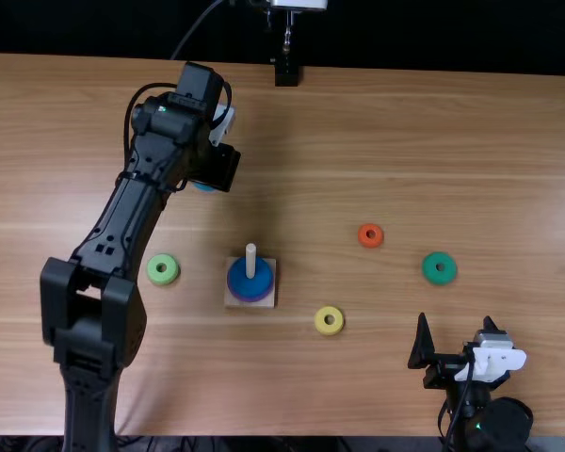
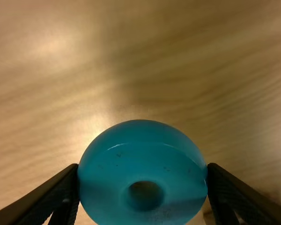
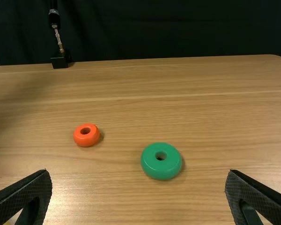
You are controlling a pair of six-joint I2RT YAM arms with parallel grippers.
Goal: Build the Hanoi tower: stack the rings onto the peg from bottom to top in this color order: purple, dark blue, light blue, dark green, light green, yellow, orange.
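Observation:
My left gripper [image 1: 207,179] is over the upper left of the table, partly hiding the light blue ring [image 1: 203,186]. In the left wrist view my left gripper [image 2: 143,180] is shut on the light blue ring [image 2: 117,187], a finger at each side. The wooden peg [image 1: 250,261] stands on its square base [image 1: 234,300] with the dark blue ring [image 1: 237,279] on top of the purple ring [image 1: 254,300]. Low on the right, my right gripper [image 1: 452,339] stands open; in the right wrist view the right gripper [image 3: 138,180] has nothing between its fingers.
Loose on the table lie the light green ring [image 1: 163,269] left of the base, the yellow ring [image 1: 329,320] right of it, the orange ring [image 1: 370,235] and the dark green ring [image 1: 439,268] farther right. A black stand [image 1: 286,72] is at the far edge.

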